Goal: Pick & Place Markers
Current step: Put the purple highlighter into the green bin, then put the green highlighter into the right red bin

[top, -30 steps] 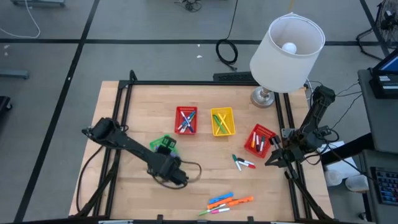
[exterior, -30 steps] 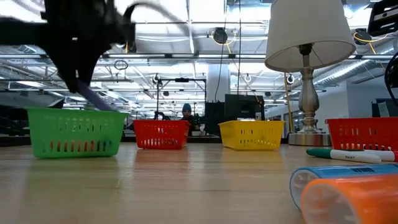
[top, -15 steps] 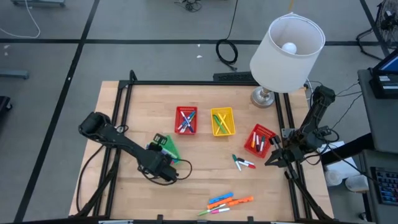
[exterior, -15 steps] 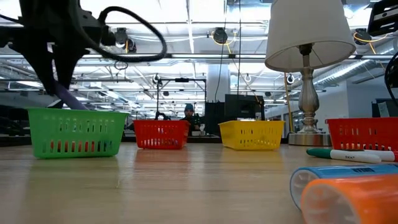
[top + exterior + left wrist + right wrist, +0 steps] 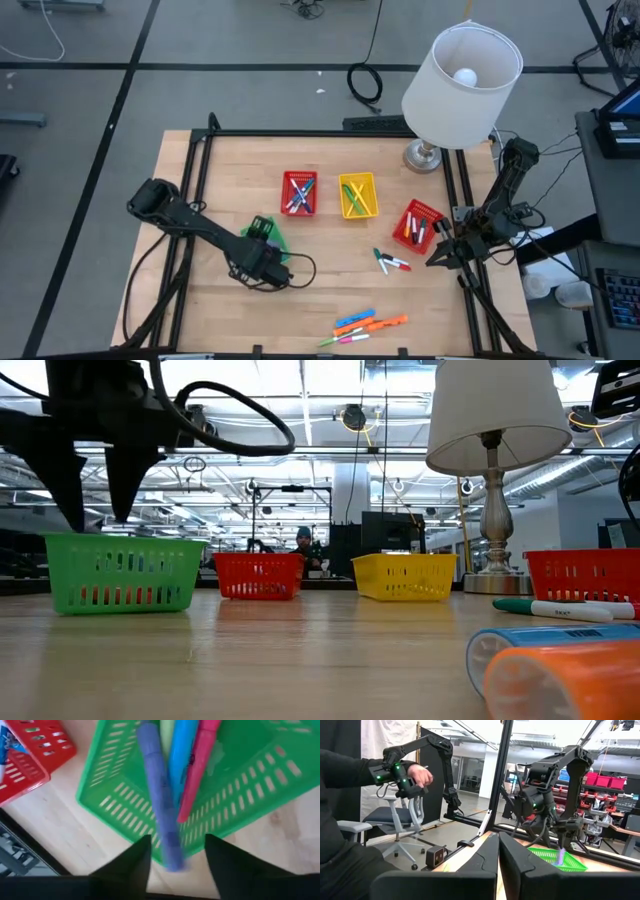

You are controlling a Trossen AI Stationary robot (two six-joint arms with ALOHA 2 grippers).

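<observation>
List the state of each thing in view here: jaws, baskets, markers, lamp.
Left gripper: jaws open above the green basket.
Purple marker: released, dropping into the green basket.
Right gripper: jaws shut, empty, at the table's right edge.
Red basket, yellow basket: upright, holding markers.
Orange marker: lying loose on the table.
Lamp: upright.

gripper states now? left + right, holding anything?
Left gripper: open over the green basket, purple marker just let go, dropping in.
Right gripper: closed, empty, waiting at the table's right edge.
</observation>
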